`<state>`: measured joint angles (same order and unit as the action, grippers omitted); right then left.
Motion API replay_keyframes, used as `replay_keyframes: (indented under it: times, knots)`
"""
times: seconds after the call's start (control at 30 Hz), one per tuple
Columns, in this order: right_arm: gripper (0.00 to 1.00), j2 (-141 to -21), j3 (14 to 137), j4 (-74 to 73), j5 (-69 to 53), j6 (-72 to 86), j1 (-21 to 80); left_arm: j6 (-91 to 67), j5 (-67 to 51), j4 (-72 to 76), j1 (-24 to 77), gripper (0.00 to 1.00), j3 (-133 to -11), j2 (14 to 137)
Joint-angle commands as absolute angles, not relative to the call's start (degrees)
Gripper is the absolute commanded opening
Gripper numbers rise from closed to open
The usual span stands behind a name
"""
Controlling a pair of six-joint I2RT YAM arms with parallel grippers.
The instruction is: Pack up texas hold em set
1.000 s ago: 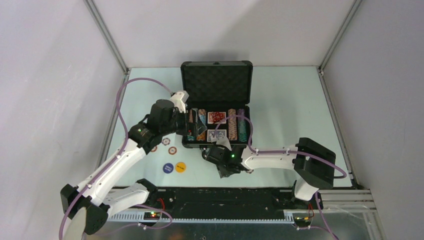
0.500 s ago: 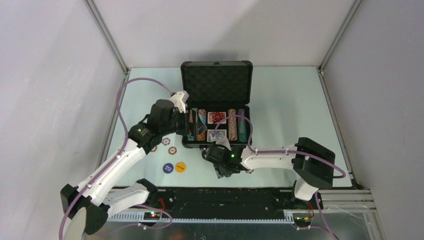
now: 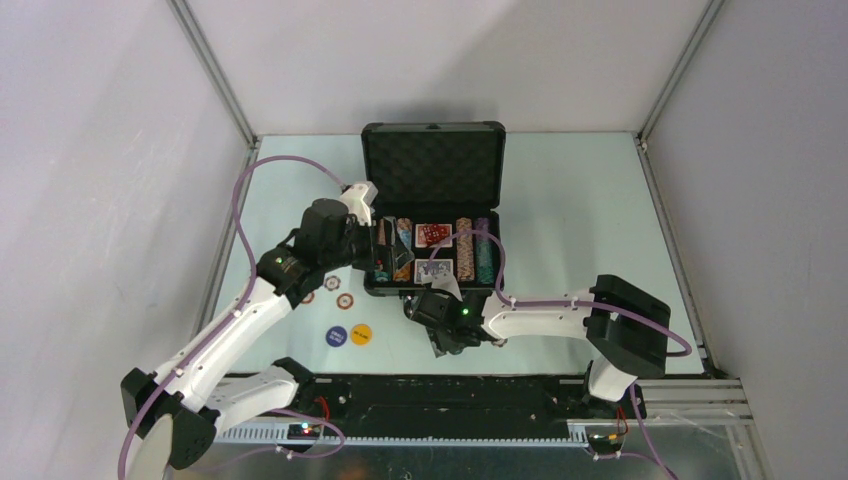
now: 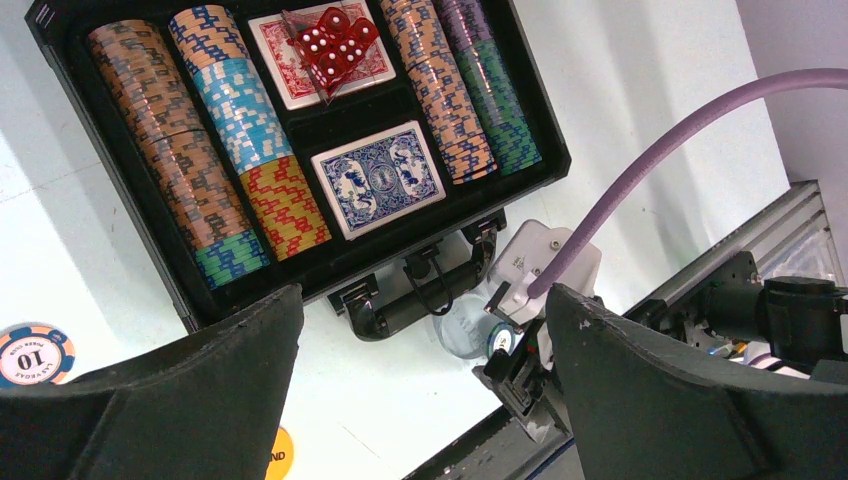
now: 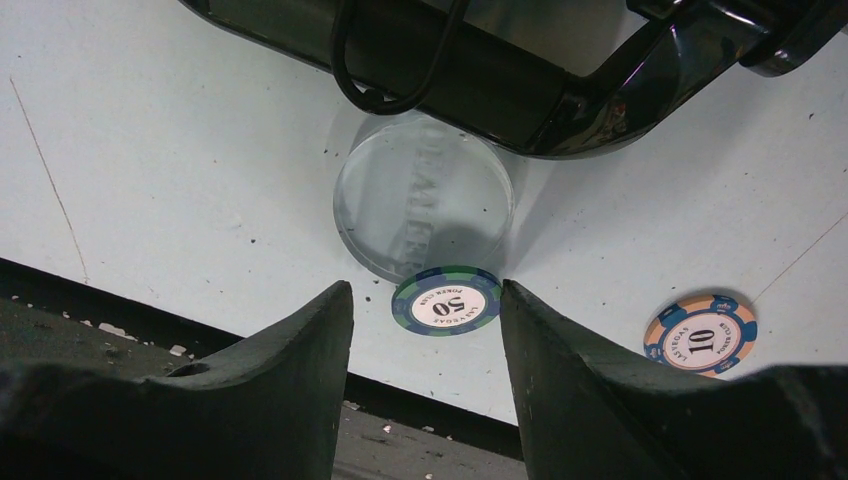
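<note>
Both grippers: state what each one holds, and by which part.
Nothing is held. The right gripper stands open, the 50 chip leaning on the edge of the clear dealer button between its fingertips. The left gripper hangs open and empty above the case.

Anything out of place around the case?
Yes, loose pieces outside the case: 50 chip against the clear dealer button by the handle, 10 chip nearby, blue button and yellow button front-left.

The case handle is overhanging the far edge of the clear button, blocking approach from there. The 50 chip is touching its near edge, sitting between the parted jaws of the right gripper. Bare desk is lying open leftward; the 10 chip is lying apart rightward.
</note>
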<state>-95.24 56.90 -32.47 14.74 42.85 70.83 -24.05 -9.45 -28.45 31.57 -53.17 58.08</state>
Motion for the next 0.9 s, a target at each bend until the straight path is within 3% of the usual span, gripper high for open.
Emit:
replay_keyframes:
  times: [0.0, 0.57, 0.87]
  knots:
    - [0.6, -93.0, 58.62, -32.33, 15.49, 42.93, 71.17, -24.56, -10.36, -27.81, 31.18, 0.96, -52.69, 57.8]
    - [0.61, -91.72, 58.54, -31.63, 16.53, 44.09, 71.15, -24.61, -10.46, -27.78, 31.17, 0.96, -52.62, 57.67]
    - [0.71, -91.04, 58.37, -33.4, 17.83, 42.62, 70.8, -24.51, -10.42, -27.79, 31.2, 0.96, -52.48, 57.57]
